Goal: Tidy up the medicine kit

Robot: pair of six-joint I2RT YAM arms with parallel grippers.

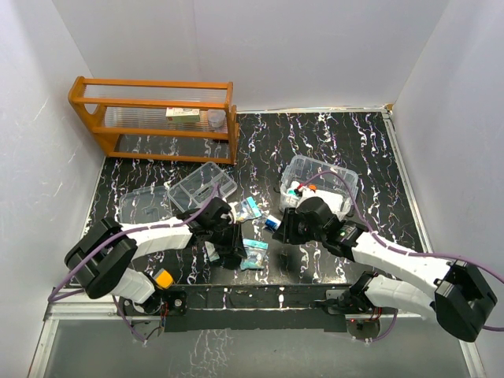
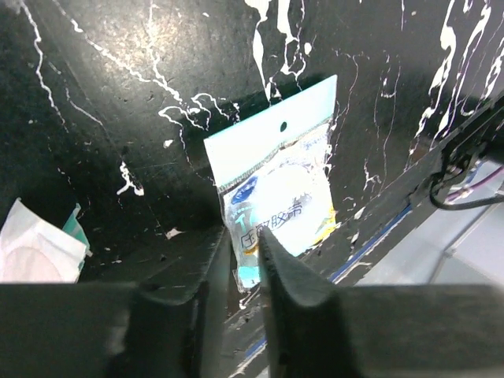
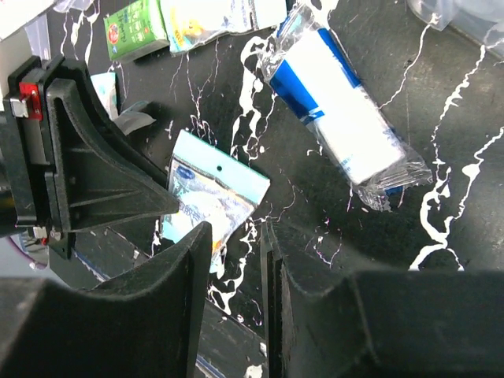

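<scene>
Left wrist: packet (image 2: 276,197) between fingers (image 2: 293,293).

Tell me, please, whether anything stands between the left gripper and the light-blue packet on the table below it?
Nothing visible does. In the left wrist view the left gripper straddles the near edge of the light-blue packet, with nothing else between its fingers.
</scene>
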